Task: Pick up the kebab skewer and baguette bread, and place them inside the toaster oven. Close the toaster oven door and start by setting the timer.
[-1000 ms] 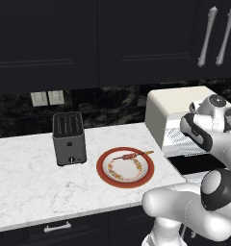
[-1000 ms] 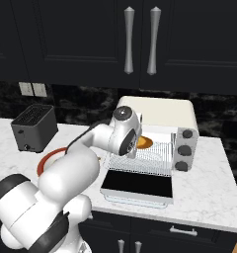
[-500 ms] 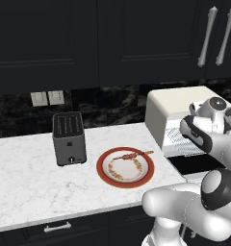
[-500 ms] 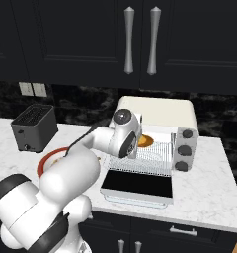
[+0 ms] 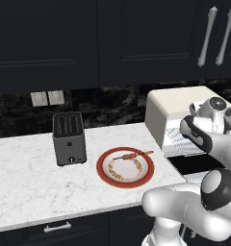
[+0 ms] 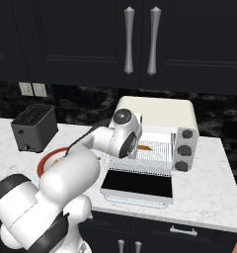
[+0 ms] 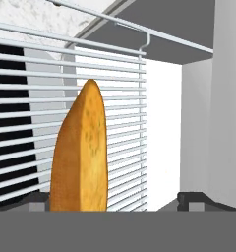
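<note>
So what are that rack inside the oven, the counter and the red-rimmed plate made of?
The rack looks like bright metal wire: thin parallel silvery rods. The counter seems polished marble or an imitation: white with grey veining. The plate looks like glazed ceramic, with a smooth red rim and pale centre, though plastic is possible.

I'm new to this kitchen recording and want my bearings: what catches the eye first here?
The white arm reaches into the open toaster oven, whose door lies folded down over the counter. In the hand view a golden baguette lies on the wire rack between the gripper's spread fingertips. Left of the oven, the skewer lies on a red-rimmed plate beside a dark slot toaster.
</note>
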Tool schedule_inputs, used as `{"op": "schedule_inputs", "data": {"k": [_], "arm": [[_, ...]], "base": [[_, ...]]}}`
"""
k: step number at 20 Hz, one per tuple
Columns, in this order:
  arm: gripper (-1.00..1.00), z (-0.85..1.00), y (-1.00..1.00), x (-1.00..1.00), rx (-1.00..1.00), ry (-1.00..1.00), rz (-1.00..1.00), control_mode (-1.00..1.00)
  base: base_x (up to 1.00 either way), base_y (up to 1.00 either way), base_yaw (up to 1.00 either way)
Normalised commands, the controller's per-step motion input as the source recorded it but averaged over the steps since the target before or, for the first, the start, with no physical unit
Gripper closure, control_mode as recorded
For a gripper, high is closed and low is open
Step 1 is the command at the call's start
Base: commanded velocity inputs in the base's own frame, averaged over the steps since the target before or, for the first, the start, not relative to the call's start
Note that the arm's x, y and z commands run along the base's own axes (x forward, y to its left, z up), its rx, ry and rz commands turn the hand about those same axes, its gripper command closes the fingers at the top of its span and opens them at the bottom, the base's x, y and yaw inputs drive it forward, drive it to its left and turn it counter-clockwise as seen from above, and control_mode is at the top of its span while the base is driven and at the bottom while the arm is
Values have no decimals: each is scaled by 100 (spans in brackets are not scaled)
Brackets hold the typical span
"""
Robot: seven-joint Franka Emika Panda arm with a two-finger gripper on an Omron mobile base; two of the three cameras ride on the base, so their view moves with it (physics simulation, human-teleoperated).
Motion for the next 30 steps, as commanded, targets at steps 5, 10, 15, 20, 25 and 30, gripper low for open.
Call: {"op": "schedule_inputs", "data": {"k": [5,10,15,20,25,30], "arm": [[-100,0,0,-14,0,0,0,-100],[-100,2,0,-40,0,0,0,-100],[-100,0,7,-18,0,0,0,-100],[-100,1,33,-2,0,10,0,-100],[-100,0,50,0,0,10,0,-100],[-100,0,57,0,0,8,0,-100]], "base": [[0,0,0],[0,0,0],[0,0,0],[0,0,0],[0,0,0],[0,0,0]]}}
